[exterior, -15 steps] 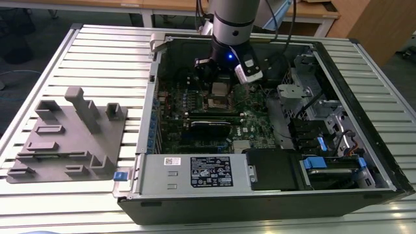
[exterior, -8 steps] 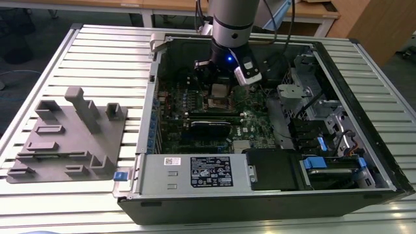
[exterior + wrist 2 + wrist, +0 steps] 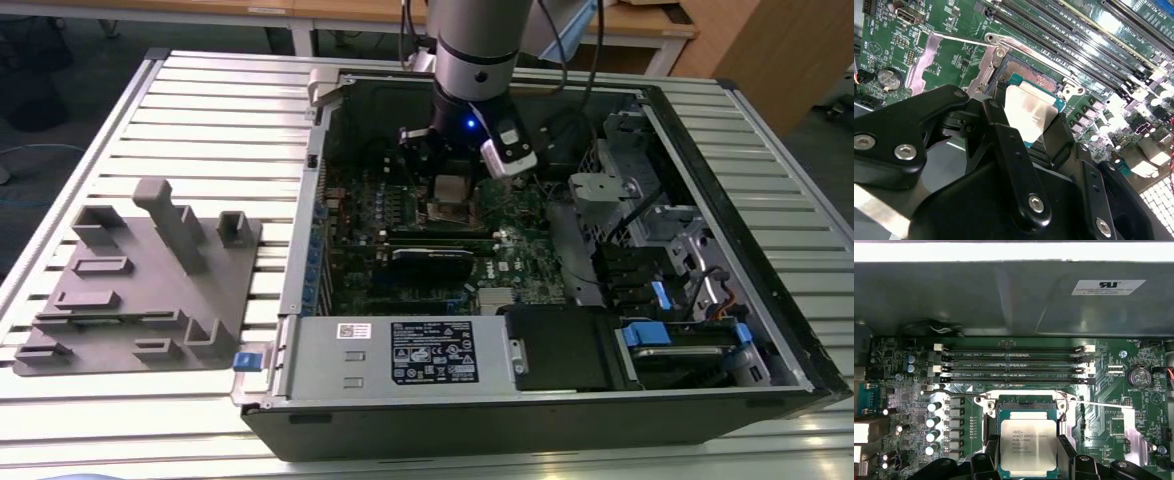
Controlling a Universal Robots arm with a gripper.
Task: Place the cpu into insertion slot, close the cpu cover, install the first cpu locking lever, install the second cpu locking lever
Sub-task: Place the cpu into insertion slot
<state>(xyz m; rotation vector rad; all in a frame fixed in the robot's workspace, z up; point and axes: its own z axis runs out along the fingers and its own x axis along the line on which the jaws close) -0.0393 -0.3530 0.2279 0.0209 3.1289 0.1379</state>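
I am holding the small flat square cpu, silvery-grey metal on top, in my black gripper. Its fingers are closing in only to the chip's width and pressing two opposite edges. The chip is hanging just above the square black silver-rimmed insertion slot on the green circuit board, covering most of it.

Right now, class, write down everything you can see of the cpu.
The cpu is a small flat square chip, with a silvery-grey metal top bearing dark print over a green edge. Top up, it is clamped on two opposite sides between the black fingers of the gripper, right over the insertion slot on the green motherboard. Whether it is fully seated cannot be told.
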